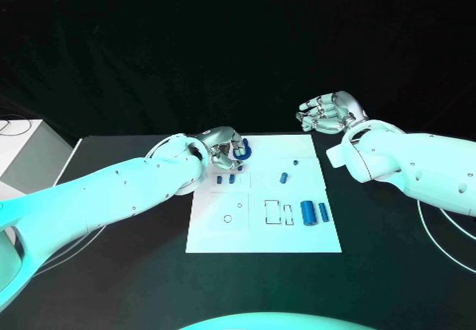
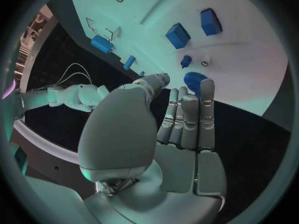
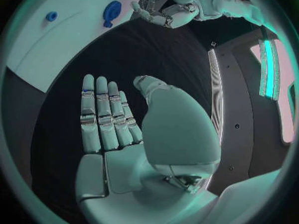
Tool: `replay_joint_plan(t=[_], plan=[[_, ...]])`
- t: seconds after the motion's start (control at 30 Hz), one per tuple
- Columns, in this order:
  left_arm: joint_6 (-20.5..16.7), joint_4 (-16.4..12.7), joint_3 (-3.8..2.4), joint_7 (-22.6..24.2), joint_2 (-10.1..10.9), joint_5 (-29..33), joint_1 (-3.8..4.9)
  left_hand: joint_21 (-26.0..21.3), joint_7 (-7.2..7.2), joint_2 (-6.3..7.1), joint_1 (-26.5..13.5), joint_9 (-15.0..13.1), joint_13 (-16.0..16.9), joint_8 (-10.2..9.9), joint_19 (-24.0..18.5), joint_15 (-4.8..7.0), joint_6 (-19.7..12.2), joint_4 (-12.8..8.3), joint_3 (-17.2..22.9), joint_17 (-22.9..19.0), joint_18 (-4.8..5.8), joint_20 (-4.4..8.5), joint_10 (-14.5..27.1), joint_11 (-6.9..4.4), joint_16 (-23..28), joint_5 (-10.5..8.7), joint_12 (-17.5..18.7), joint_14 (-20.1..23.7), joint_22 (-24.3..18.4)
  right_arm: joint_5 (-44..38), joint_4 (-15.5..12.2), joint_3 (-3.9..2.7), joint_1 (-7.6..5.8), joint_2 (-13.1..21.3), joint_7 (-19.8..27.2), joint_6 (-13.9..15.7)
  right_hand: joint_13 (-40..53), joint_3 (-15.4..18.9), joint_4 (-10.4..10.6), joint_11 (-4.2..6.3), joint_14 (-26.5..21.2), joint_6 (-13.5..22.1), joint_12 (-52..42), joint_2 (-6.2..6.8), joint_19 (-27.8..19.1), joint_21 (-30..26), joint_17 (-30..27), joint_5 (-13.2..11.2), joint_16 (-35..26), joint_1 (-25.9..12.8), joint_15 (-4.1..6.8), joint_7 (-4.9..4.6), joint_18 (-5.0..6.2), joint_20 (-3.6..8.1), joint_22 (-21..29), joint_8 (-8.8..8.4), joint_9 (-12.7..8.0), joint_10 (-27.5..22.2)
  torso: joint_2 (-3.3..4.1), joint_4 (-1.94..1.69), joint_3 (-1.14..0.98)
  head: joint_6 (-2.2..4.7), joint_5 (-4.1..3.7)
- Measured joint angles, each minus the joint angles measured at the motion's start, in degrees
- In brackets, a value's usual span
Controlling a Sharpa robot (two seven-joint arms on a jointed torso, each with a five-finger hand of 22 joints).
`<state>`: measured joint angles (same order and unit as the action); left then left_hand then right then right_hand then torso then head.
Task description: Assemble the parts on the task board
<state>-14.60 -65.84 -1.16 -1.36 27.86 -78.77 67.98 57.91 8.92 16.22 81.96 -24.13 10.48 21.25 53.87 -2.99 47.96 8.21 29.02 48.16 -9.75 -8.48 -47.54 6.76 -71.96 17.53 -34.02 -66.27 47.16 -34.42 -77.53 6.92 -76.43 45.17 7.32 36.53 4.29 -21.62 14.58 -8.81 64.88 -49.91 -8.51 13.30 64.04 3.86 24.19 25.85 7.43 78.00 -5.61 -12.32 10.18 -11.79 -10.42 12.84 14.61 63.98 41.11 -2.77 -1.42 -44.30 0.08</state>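
Left hand (image 1: 226, 150), upper left of the board (image 1: 263, 234), fingers partly curled and close together, empty, fingertips just beside a blue gear-like part (image 2: 194, 80). Risk: nudging it off the edge onto the counter (image 1: 119, 275). Two cylinders (image 1: 314, 212) lie lower right. Right hand (image 1: 327, 113), upper right, loosely curled, empty.

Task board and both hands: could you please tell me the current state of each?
Task board: flat on the table, blue parts lying on it, not yet assembled.
Round blue part: on the board by the left fingertips, not held.
Left robot hand: partly open, over the board's far corner.
Right robot hand: fingers curled, off the board, holding nothing.
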Motion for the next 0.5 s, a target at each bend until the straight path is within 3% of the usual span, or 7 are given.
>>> replay_joint_plan(t=[0.5], plan=[[3.8,2.2,0.22,-2.9,-2.0,-3.2,-0.22,4.5,0.58,-0.21,-0.4,1.1,-1.4,-1.1,4.7,0.03,1.3,0.0,-0.8,2.4,0.01,-0.13,-0.9,0.03,-3.2,-0.34,1.2,-2.7,5.5,0.0,-0.3,-0.01,-0.01,-0.1,0.0,0.0,-0.2,-0.3,0.0,0.00,0.0,0.2,0.0,-0.01,-0.2,0.0,-0.1,0.5,-0.2,0.0,0.00,-0.15,0.01,-0.21,0.3,0.00,-0.1,0.0,-0.05,0.03,0.07,-0.17,-0.02]])
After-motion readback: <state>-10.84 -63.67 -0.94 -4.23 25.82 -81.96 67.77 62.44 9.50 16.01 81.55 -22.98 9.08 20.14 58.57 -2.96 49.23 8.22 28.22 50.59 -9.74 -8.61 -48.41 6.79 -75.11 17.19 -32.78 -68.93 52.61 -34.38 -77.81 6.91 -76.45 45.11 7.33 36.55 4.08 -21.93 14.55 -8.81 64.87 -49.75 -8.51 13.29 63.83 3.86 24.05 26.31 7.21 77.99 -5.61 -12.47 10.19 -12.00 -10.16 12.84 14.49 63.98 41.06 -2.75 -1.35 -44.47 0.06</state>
